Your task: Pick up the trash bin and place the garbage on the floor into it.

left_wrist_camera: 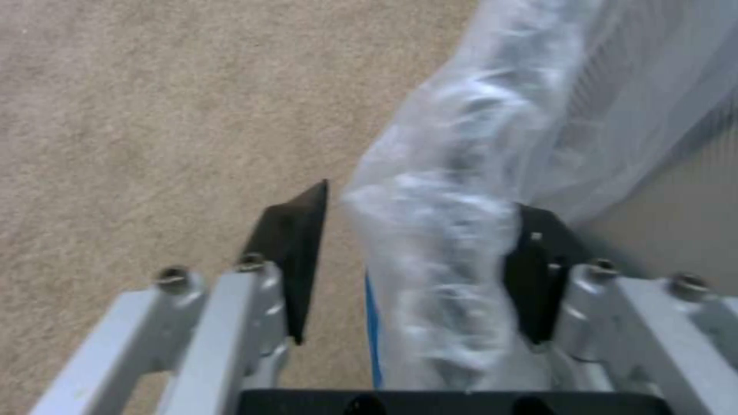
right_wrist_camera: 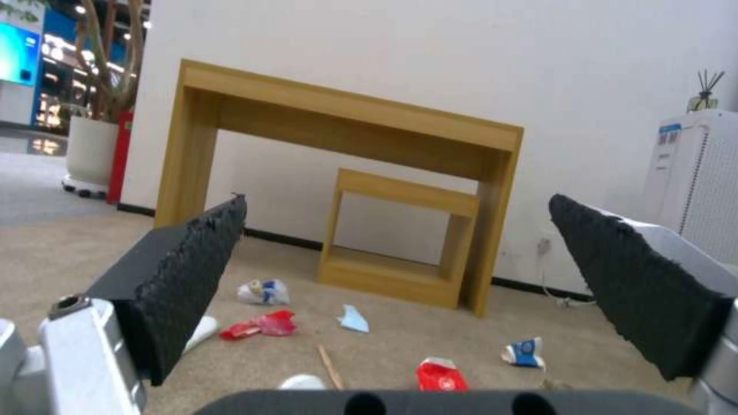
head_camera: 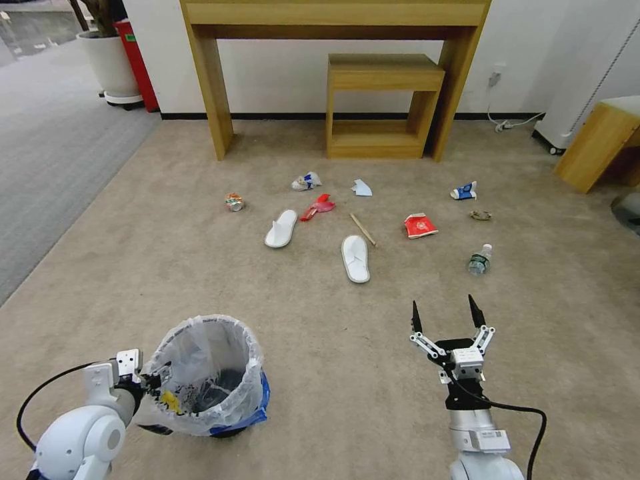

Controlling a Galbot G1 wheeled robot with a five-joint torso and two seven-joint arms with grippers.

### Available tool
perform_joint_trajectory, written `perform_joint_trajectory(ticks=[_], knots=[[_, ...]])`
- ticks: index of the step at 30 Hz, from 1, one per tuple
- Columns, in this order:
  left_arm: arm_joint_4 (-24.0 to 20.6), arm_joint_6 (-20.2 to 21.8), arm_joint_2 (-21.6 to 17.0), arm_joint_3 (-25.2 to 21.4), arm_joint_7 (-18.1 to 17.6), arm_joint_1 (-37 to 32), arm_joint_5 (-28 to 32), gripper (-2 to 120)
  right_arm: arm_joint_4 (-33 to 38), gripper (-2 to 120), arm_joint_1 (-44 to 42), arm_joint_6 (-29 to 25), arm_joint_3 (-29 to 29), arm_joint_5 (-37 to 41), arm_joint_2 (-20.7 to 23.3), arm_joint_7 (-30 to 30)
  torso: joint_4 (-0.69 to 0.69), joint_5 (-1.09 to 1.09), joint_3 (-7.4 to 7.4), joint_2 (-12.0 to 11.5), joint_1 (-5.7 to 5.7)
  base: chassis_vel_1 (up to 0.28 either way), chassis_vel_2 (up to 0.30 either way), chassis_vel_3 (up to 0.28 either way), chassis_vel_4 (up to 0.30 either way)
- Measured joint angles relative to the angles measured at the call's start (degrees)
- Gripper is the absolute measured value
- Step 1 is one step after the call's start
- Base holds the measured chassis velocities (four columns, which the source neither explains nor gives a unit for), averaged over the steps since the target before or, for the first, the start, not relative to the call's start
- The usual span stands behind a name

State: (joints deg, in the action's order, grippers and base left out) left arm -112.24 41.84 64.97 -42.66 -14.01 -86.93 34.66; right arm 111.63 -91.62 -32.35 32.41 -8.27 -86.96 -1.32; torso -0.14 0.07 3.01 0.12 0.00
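Observation:
The trash bin [head_camera: 207,377], a dark round bin lined with a translucent white bag, stands on the beige floor [head_camera: 320,320] at the near left. My left gripper [head_camera: 143,380] is at its left rim. In the left wrist view the bag-covered rim [left_wrist_camera: 438,248] lies between the fingers [left_wrist_camera: 296,253]; one pad touches it and a small gap shows at the other. My right gripper [head_camera: 445,313] hovers open and empty. Beyond it lies the garbage: two white slippers [head_camera: 281,229] [head_camera: 355,258], a can [head_camera: 234,202], wrappers [head_camera: 318,207], a stick [head_camera: 363,229], a red cup [head_camera: 420,226], a blue cup [head_camera: 464,192] and a bottle [head_camera: 479,260].
A tall wooden desk [head_camera: 333,20] with a small wooden shelf unit [head_camera: 383,107] under it stands against the far wall. A wooden box [head_camera: 597,143] sits at the right, a white planter [head_camera: 110,63] at the far left. Grey ribbed carpet [head_camera: 47,153] borders the left side.

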Motion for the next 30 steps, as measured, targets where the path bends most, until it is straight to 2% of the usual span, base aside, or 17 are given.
perform_joint_trajectory(ticks=[1, 3, 6, 13, 20, 24, 27, 28, 30], knots=[[0.3, 0.0, 0.0, 0.0, 0.0, 0.0, -0.3, 42, -0.1, 100, 0.1, 0.0, 0.0, 0.0, 0.0, 0.0, 0.00, 0.00, 0.00, 0.0, 0.00, 0.000, 0.000, 0.000, 0.000], [0.4, 0.0, -0.1, -0.1, 0.1, -0.1, -0.5, 38, -0.1, 100, 0.1, -0.1, 0.0, 0.0, 0.0, 0.0, 0.00, -0.01, 0.00, 0.0, 0.00, 0.000, 0.000, 0.000, 0.000], [0.4, 0.1, -0.4, -0.3, 0.5, -0.5, -0.7, 25, -0.4, 100, 0.3, -0.1, -0.1, 0.0, 0.0, 0.0, 0.00, -0.03, 0.00, 0.0, 0.00, 0.000, 0.000, 0.000, 0.000], [-0.6, 0.2, -0.4, -1.3, 0.7, -1.7, -0.6, 9, -0.8, 100, 0.7, -0.2, -0.4, 0.0, 0.1, -0.2, -0.01, -0.04, 0.00, 0.0, 0.00, 0.000, 0.000, 0.000, 0.000], [-2.6, 0.2, 2.0, -3.0, -0.6, -2.7, 1.0, 5, -1.0, 100, 1.0, -0.1, -0.6, 0.3, 0.2, -0.9, 0.00, -0.04, 0.00, 0.0, 0.00, 0.000, 0.000, 0.000, 0.000], [-5.1, 0.5, 4.9, -4.0, -3.4, -2.8, 4.7, 0, -1.1, 100, 1.0, -0.1, -0.5, 0.7, 0.5, -1.4, 0.01, -0.04, 0.01, 0.0, 0.00, 0.000, 0.000, 0.000, 0.000], [-8.6, 0.5, 8.3, -5.0, -6.7, -2.9, 9.0, 0, -1.0, 100, 1.0, 0.0, -0.3, 2.1, 0.7, -1.8, 0.01, -0.03, 0.01, 0.0, 0.00, 0.000, 0.000, 0.000, 0.000], [-8.6, 0.5, 8.3, -5.0, -6.7, -2.9, 9.0, 0, -1.0, 100, 1.0, 0.0, -0.3, 2.1, 0.7, -1.8, 0.01, -0.03, 0.01, 0.0, 0.00, 0.000, 0.000, 0.000, 0.000], [-12.1, 0.5, 11.3, -5.9, -8.5, -2.9, 11.5, 0, -0.8, 100, 1.3, 0.4, 0.2, 3.2, 0.9, -1.8, 0.00, -0.02, 0.00, 0.0, 0.00, 0.000, 0.000, 0.000, 0.000]])
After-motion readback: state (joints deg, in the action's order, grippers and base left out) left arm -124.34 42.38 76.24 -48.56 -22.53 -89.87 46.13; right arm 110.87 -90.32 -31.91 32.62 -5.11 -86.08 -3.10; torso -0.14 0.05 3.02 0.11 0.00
